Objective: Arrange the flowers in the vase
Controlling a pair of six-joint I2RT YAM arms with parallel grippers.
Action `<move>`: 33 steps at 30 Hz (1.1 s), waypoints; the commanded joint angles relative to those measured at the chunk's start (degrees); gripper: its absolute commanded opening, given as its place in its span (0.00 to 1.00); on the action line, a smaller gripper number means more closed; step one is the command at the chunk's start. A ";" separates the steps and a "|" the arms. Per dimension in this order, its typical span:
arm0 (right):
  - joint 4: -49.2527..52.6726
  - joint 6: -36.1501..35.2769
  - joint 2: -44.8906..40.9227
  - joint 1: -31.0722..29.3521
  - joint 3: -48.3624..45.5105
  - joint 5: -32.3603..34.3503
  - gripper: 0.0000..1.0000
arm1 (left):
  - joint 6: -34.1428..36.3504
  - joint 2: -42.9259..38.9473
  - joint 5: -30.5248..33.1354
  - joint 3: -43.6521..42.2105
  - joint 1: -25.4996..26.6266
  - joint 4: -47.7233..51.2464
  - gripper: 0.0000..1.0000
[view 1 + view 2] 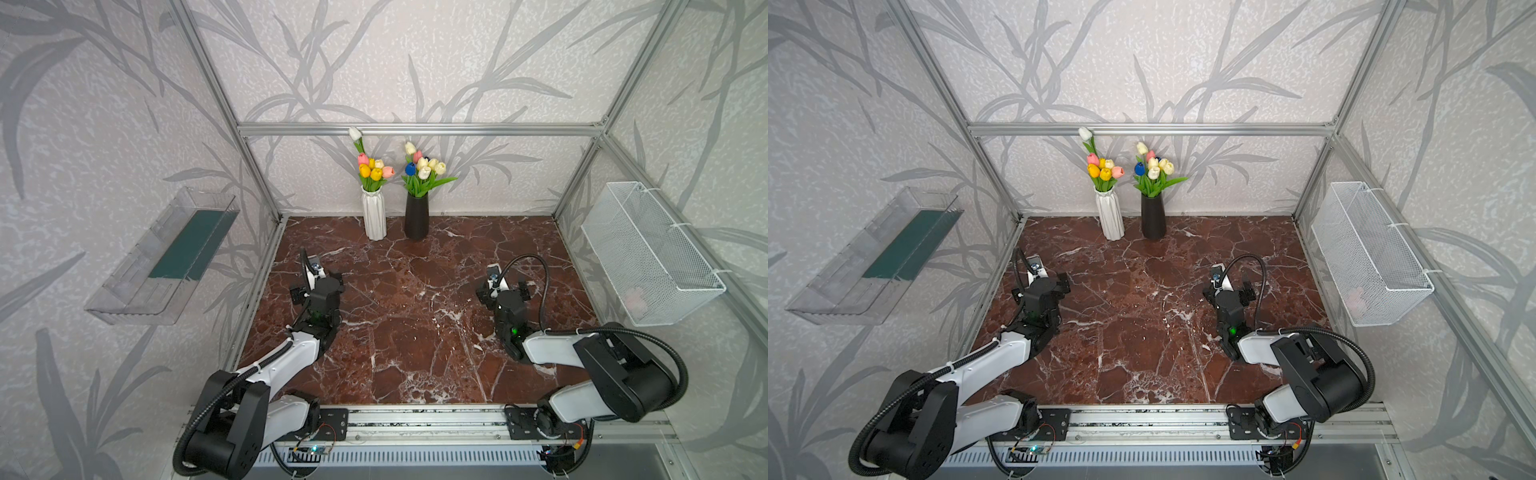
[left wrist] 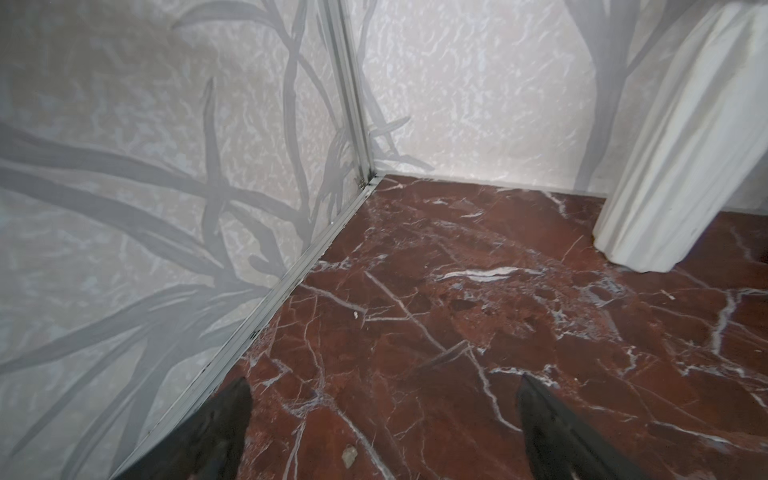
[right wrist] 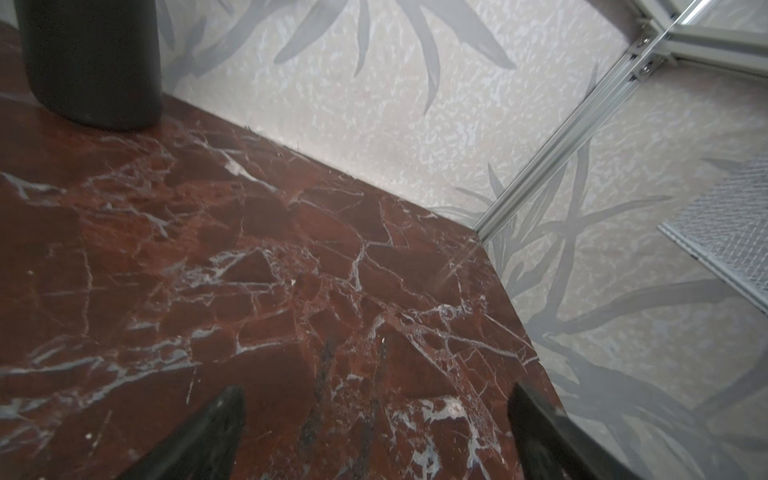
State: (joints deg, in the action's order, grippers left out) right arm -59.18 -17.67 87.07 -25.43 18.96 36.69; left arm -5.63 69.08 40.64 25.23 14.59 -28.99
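Table: a red-brown marble table (image 1: 415, 332) with white veins is filling the cell floor.
Basket: a white wire-mesh basket (image 1: 648, 257) is hanging on the right wall.
Tray: a clear plastic tray (image 1: 166, 257) is hanging on the left wall.
Left pincer: my left pincer (image 2: 384, 380) is pointing at the table's far left corner, jaws wide, gripping nothing.
Right pincer: my right pincer (image 3: 374, 388) is pointing at the far right corner, equally wide, gripping nothing.
Vases: a white ribbed vase (image 1: 374, 216) and a black smooth vase (image 1: 416, 218) are standing side by side at the middle of the far edge.
Flowers: pink, yellow and white artificial tulips (image 1: 374, 168) are sitting in the white ribbed vase, and cream, pink and blue artificial tulips (image 1: 424, 168) in the black one.
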 commanded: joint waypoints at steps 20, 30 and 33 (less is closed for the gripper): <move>2.55 14.00 3.79 19.64 2.15 -33.30 0.99 | 5.03 21.50 -16.49 -7.10 -9.49 -34.09 0.99; 3.73 13.98 3.82 20.69 2.88 -37.82 0.99 | 1.51 21.04 -21.15 -4.77 -13.97 -28.04 0.99; 3.63 13.94 3.80 20.90 2.84 -38.10 0.99 | 1.52 21.05 -21.14 -4.77 -13.97 -28.15 0.99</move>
State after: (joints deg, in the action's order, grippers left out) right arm -55.59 -4.54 91.81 -4.95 20.80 0.43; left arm -3.18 90.59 19.97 20.58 0.64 -57.45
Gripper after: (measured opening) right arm 0.991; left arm 0.992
